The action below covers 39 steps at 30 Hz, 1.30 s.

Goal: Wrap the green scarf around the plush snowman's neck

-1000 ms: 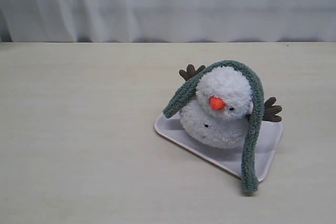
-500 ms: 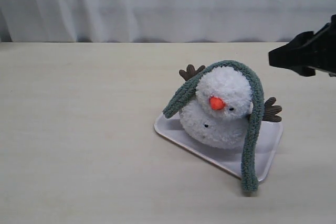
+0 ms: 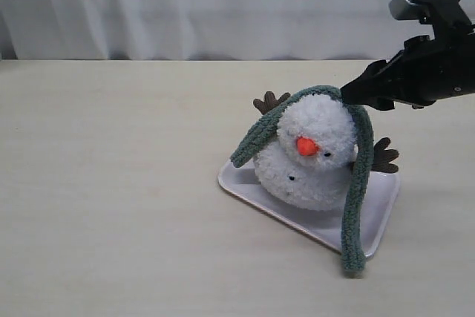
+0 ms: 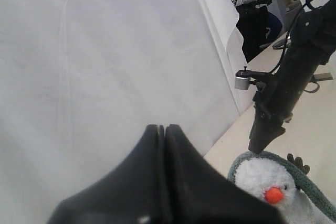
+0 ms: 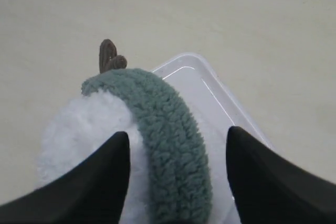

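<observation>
Scarf (image 3: 355,183) lies over snowman's head (image 3: 318,130), ends hanging down both sides, near desk's right front. Right gripper (image 5: 176,174), jaws apart, straddles it; left gripper (image 4: 164,145) closed, farther.

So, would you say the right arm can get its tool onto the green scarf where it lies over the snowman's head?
Probably yes: the right tool is open, its fingers either side of the green scarf atop the plush snowman, with nothing between.

Right hand (image 5: 176,182) half open, angled low from the right; left hand (image 4: 164,145) pressed closed
</observation>
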Tool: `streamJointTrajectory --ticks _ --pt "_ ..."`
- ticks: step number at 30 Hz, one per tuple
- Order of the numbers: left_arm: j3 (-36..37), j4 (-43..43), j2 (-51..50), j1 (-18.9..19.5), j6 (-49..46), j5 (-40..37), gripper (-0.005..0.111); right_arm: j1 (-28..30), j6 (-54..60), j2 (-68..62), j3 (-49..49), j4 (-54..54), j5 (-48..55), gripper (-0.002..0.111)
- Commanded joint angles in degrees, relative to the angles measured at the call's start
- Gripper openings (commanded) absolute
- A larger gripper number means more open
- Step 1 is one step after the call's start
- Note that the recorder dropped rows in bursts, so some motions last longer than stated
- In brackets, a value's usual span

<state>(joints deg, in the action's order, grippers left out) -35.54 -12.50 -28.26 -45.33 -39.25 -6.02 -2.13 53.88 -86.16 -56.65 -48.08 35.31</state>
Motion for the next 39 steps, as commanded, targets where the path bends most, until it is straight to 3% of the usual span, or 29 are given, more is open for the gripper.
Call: streamJointTrajectory --ticks 1,10,15,25,39 --pt "0.1 -0.2 0.2 0.0 0.5 -0.4 0.0 -0.1 4.7 -2.0 -0.3 0.6 0.8 0.045" --pt "0.1 -0.2 0.2 0.0 0.5 -1.3 0.0 -0.1 8.2 -2.1 -0.3 0.4 2.5 0.026" --pt "0.1 -0.2 0.2 0.0 0.5 -1.3 0.0 -0.1 8.9 -2.1 -0.3 0.4 2.6 0.004" --pt "0.1 -0.2 0.2 0.0 0.5 -1.3 0.0 -0.1 11.0 0.4 -2.5 -3.6 2.6 0.004" --pt "0.1 -0.2 0.2 0.0 0.5 -1.3 0.0 -0.1 23.9 -0.3 -2.6 -15.2 0.1 0.004"
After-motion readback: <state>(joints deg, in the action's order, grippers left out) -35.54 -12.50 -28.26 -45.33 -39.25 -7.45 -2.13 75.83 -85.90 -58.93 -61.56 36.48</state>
